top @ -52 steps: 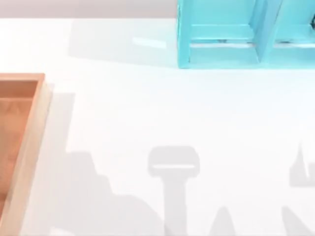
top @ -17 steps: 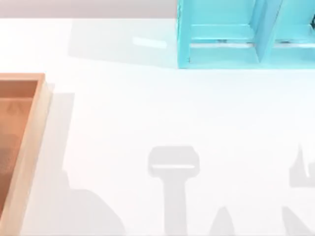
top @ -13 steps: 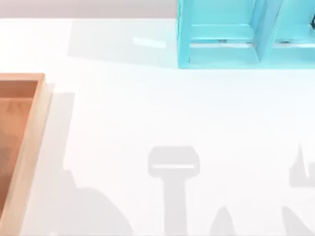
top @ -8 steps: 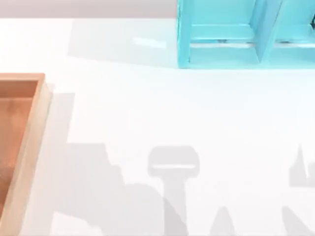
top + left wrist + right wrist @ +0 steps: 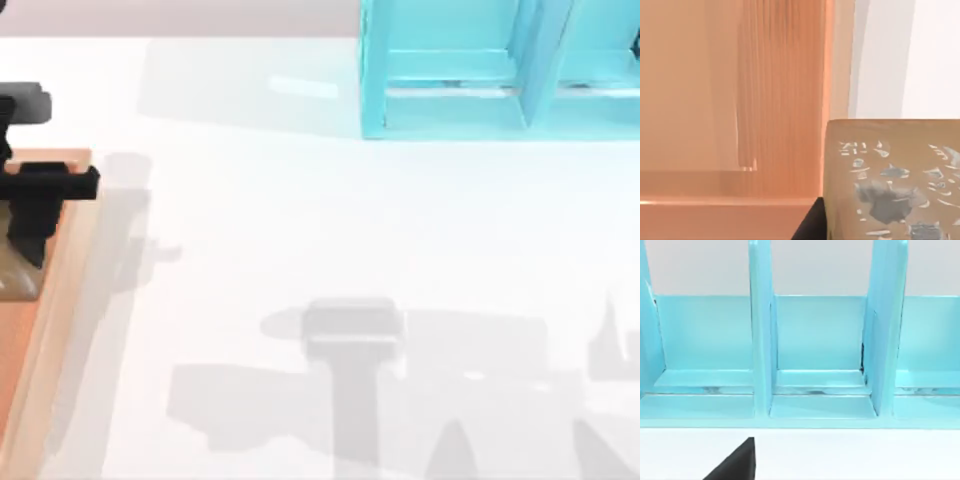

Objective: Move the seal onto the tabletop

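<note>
Hanging over the wooden tray (image 5: 60, 300) at the desk's left edge, the left gripper (image 5: 35, 215) holds the seal (image 5: 15, 275) — tan, with pale marks (image 5: 890, 180) — above the tray floor, beside the white tabletop (image 5: 330, 230). Right gripper (image 5: 735, 462) faces the turquoise shelf (image 5: 810, 360); its spread I cannot tell.

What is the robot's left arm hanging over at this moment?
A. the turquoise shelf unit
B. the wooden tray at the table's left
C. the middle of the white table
B: in the top view the left gripper sits over the wooden tray at the table's left edge.
</note>
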Robot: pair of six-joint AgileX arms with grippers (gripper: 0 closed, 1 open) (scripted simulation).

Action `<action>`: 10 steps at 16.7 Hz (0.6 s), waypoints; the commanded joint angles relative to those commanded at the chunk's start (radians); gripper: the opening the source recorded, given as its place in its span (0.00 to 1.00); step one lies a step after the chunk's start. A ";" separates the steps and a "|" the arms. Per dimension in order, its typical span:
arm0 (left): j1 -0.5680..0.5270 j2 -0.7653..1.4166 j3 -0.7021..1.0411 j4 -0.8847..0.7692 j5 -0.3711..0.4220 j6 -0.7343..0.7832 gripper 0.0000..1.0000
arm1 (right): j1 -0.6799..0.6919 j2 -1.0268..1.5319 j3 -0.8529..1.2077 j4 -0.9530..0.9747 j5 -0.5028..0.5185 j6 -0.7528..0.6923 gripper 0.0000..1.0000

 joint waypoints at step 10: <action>-0.077 0.030 0.049 -0.004 -0.002 -0.074 0.00 | 0.000 0.000 0.000 0.000 0.000 0.000 1.00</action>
